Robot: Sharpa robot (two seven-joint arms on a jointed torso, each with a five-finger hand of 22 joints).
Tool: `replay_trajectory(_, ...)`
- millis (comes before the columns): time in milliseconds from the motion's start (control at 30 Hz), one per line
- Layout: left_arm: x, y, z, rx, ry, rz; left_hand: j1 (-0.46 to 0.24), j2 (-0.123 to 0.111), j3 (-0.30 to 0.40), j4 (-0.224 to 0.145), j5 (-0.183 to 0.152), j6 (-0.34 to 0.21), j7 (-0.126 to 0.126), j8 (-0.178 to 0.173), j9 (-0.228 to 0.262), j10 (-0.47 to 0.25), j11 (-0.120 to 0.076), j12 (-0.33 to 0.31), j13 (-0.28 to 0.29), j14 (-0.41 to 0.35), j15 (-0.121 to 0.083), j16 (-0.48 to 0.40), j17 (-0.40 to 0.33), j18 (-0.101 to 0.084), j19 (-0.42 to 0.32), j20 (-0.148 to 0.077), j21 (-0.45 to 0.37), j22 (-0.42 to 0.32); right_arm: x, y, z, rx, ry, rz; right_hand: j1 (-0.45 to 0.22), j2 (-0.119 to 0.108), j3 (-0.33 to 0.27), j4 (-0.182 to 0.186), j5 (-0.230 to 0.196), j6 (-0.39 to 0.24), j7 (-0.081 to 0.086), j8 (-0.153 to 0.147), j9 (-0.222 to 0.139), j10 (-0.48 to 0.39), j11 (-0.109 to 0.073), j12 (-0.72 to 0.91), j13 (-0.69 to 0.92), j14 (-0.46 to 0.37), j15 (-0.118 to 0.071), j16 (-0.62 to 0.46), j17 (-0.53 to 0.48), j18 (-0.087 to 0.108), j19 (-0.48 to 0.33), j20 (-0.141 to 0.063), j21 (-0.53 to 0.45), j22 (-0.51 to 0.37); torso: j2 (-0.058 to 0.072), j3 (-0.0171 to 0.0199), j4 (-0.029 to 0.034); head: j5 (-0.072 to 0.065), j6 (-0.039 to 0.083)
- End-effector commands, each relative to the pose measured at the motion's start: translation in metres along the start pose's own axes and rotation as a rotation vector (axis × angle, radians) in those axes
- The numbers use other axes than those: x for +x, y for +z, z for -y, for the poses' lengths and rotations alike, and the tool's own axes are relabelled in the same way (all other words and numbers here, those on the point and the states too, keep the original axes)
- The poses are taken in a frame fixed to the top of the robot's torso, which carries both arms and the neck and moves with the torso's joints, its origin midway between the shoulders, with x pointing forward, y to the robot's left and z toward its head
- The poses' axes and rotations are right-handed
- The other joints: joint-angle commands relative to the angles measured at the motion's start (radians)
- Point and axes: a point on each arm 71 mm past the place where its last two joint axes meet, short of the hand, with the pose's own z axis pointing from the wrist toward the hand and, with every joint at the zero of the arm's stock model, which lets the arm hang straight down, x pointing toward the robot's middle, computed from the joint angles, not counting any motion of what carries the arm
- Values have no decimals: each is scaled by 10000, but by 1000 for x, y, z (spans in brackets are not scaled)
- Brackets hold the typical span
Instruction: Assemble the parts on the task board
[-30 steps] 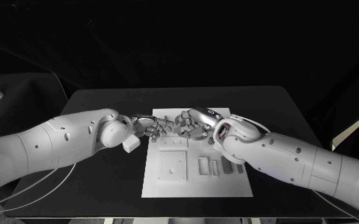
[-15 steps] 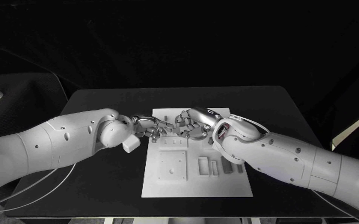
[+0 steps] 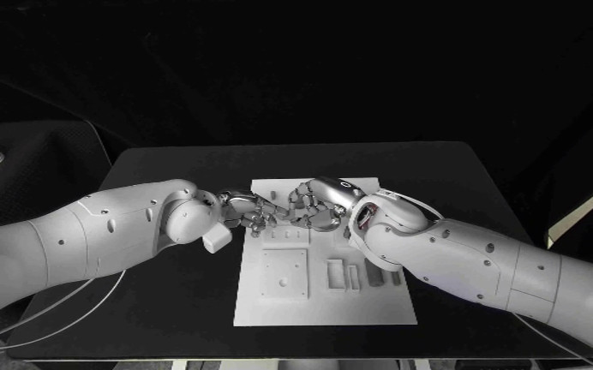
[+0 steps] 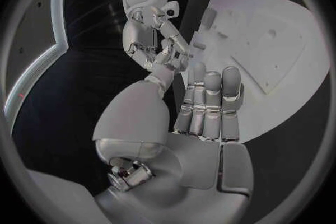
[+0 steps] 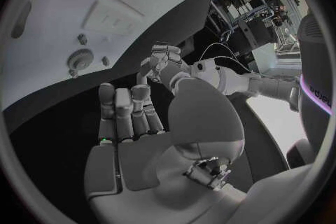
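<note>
Meeting fingertip to fingertip above the far end of the board: left hand and right hand. Lying white on the black bench, mid-surface. Grasp between the fingers: cannot tell. Parts sitting in the board's near half.

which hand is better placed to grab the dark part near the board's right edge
Right, probably. The right hand comes in over that side of the task board, above the dark part. The left hand sits across the board.
</note>
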Motion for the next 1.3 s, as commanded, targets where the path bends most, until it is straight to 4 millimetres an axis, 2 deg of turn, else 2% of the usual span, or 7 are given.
replay_trajectory(33, 4, 1, 1, 6, 231, -266, 133, 33, 85, -4, -17, 101, 5, 72, 4, -57, 0, 45, 19, -98, -4, -29, 20, 189, -55, -40, -30, 16, 0, 0, -3, -117, 70, 49, -32, -105, 77, 3, -18, 198, 126, 35, 10, 75, -30, 70, -15, 42, -56, 64, -4, 129, 52, 14, 1079, -2, 1, -1, 4, -1, 1)
replay_trajectory(133, 5, 1, 1, 48, 293, -291, 379, 147, 266, 21, -14, 352, 20, 181, 31, -62, -2, 86, 43, -104, 3, -13, 52, 171, -54, -41, -24, 32, -1, 0, -3, -146, 86, 192, -33, -106, 79, 3, -18, 201, 126, 35, 10, 77, -30, 70, -16, 43, -56, 64, -4, 129, 53, 14, 1080, -2, 4, 1, 2, 3, -6)
replay_trajectory(167, 5, 1, 2, 59, 298, -321, 679, 228, 496, 2, -11, 430, 40, 190, 18, -67, -4, 116, 60, -114, 4, -3, 79, 163, -56, -48, -22, 44, -2, 0, -4, -150, 108, 263, -33, -106, 80, 4, -18, 202, 126, 35, 10, 77, -30, 70, -16, 44, -57, 64, -4, 129, 54, 14, 1080, -2, 3, 1, 0, 2, -8)
replay_trajectory(500, 7, 1, 4, 305, 321, -514, 1329, 477, 1162, 11, -30, 513, 30, 165, -34, -84, -19, 159, 83, -156, 23, 14, 147, 123, -80, -47, -7, 77, -2, 0, -6, -216, 223, 235, -34, -108, 85, 5, -18, 210, 125, 37, 11, 82, -31, 72, -17, 49, -58, 66, -5, 130, 57, 14, 1082, -2, -1, 0, 0, 4, -15)
replay_trajectory(767, 6, 1, 6, 641, 307, -461, 1508, 627, 1519, 70, -46, 751, -107, 269, -8, 59, -206, 214, 97, -179, 63, 25, 186, 76, -114, -24, 26, 107, 0, 1, -5, -195, 243, 76, -36, -114, 90, 6, -18, 217, 125, 37, 11, 86, -33, 73, -18, 53, -59, 67, -6, 131, 60, 14, 1083, -2, -2, -5, 1, -1, -19)
replay_trajectory(933, 6, 1, 7, 813, 304, -457, 1565, 806, 1838, 141, -74, 1073, -235, 428, 53, 330, -369, 236, 85, -184, 77, 52, 228, 48, -139, -11, 85, 148, -1, 1, -6, -236, 332, 164, -39, -120, 92, 7, -19, 220, 125, 37, 11, 88, -33, 73, -19, 55, -60, 67, -6, 131, 62, 14, 1084, -2, -1, -4, 3, -5, -30)
replay_trajectory(1300, 5, 1, 8, 976, 228, -495, 1586, 942, 2244, 211, -95, 1450, -337, 632, 159, 732, -462, 231, 60, -185, 70, 98, 288, 42, -157, -7, 168, 197, -1, 2, -5, -293, 460, 269, -74, -211, 88, 2, -27, 192, 134, 1, -4, 89, -36, 65, -32, 63, -64, 63, -15, 130, 65, 16, 1083, -4, -2, 0, 3, 16, -27)
